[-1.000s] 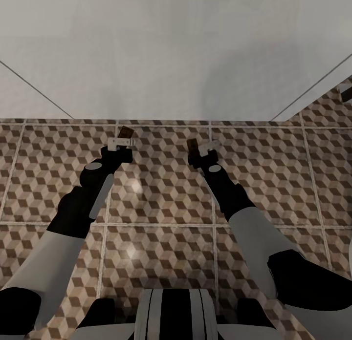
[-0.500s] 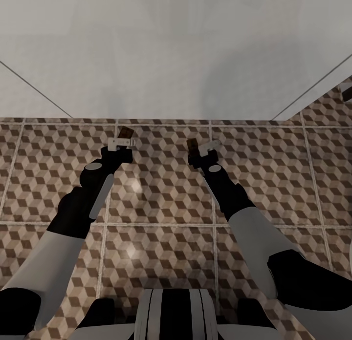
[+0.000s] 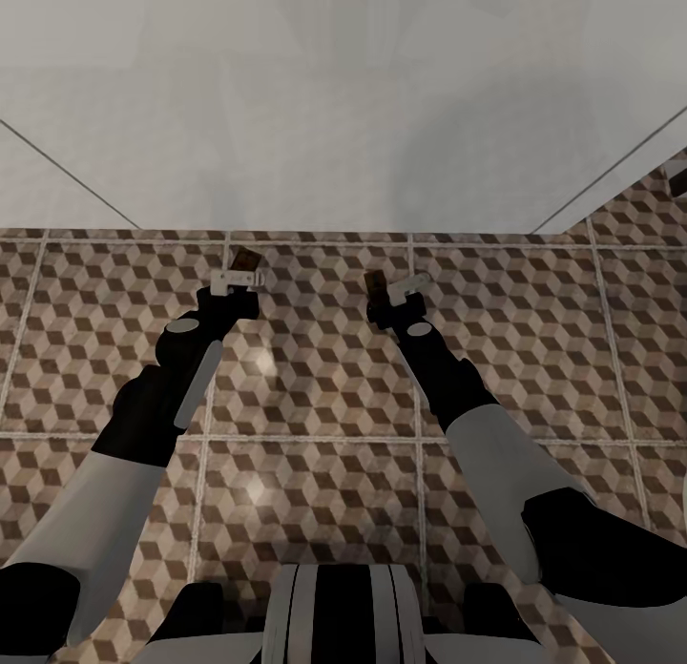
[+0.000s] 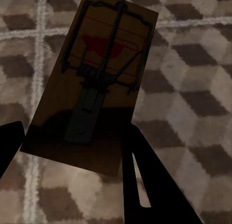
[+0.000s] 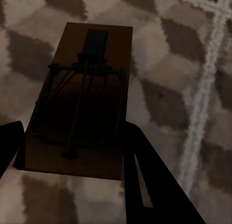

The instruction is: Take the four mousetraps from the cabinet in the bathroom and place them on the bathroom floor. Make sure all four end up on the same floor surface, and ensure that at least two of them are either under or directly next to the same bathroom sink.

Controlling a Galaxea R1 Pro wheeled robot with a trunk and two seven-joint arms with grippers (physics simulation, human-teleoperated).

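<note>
Both arms reach forward over the cube-patterned bathroom floor (image 3: 315,378). My left gripper (image 3: 237,280) is shut on one end of a tan mousetrap (image 3: 246,259), which sticks out ahead of it. In the left wrist view this mousetrap (image 4: 96,74) shows its black wire and red spot between the dark fingers (image 4: 145,180), above the tiles. My right gripper (image 3: 396,290) is shut on a second mousetrap (image 3: 375,284). The right wrist view has that mousetrap (image 5: 82,98) in shadow between the fingers (image 5: 145,175). The cabinet and other traps are out of view.
A broad white surface (image 3: 334,101) with two slanting seams rises just beyond the tiles ahead of both grippers; I cannot tell whether it is the vanity. A dark object (image 3: 676,176) sits at the far right edge. My base (image 3: 334,612) is at the bottom.
</note>
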